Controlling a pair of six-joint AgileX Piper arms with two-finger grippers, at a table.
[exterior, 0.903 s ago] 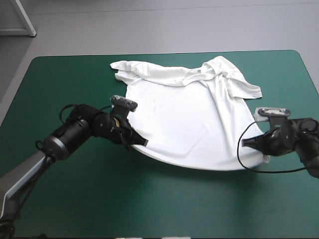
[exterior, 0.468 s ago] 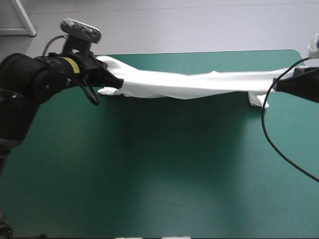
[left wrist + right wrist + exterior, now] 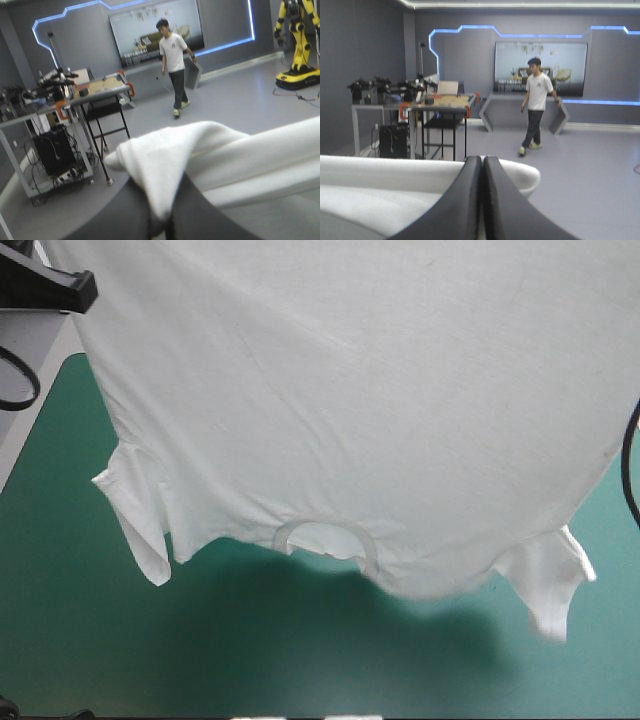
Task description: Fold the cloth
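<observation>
While the T-shirt (image 3: 340,390) hangs spread high above the table (image 3: 300,670) in the high view, collar and sleeves lowest, a hasty descent could crumple them beneath the body. In the left wrist view, the left gripper (image 3: 161,225) pinches a thick fold of cloth. In the right wrist view, the right gripper (image 3: 483,162), fingers pressed together, seems to hold only a thin edge, which might slip free

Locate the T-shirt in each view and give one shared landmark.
High view: the T-shirt hangs lifted, filling most of the picture, collar lowest, above the table.
Left wrist view: bunched in the left gripper.
Right wrist view: a white band pinched in the right gripper.
Shared landmark: the left gripper, also at the high view's upper left.
</observation>
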